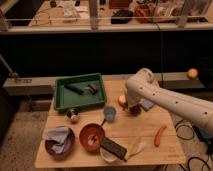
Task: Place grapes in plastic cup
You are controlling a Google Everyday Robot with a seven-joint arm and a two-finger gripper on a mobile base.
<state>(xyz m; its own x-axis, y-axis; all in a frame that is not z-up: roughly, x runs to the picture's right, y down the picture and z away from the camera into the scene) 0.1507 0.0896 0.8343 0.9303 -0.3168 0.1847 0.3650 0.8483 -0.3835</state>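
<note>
The light-blue plastic cup (pixel 109 113) stands upright near the middle of the wooden table (pixel 165 152). A dark reddish clump, apparently the grapes (pixel 135 110), lies right of the cup and is mostly hidden. My gripper (pixel 133 105) hangs from the white arm (pixel 165 100) and points down right over that clump, about a hand's width right of the cup. An orange round fruit (pixel 121 100) sits just left of the gripper.
A green tray (pixel 80 92) holding dark items is at the back left. A reddish-brown bowl (pixel 92 136), a purple bowl with a cloth (pixel 59 141), a black flat item (pixel 114 148), a red-orange sausage shape (pixel 160 135), a bluish cloth (pixel 148 105) and a metal object (pixel 73 115) lie around.
</note>
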